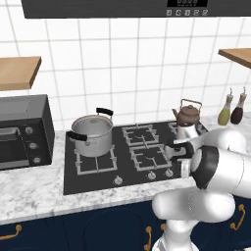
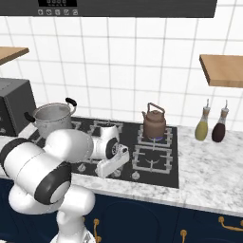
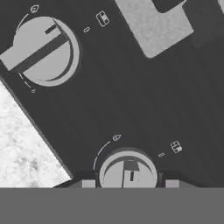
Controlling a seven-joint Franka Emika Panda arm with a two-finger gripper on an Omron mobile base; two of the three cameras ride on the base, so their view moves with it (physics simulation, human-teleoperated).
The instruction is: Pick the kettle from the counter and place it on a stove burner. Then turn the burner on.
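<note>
Kettle (image 2: 154, 122) sits on lit burner | we straddle its stiff knob (image 3: 127, 171) | gripper (image 3: 130, 183) open around it

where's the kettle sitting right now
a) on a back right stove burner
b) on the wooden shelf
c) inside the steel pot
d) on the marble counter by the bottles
a: the kettle stands on a rear right burner of the stove, with a small blue flame showing under it, apart from the steel pot.

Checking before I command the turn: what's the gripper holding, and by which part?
The gripper straddles a stove knob, fingertips at its sides; whether they clamp it cannot be told.
</note>
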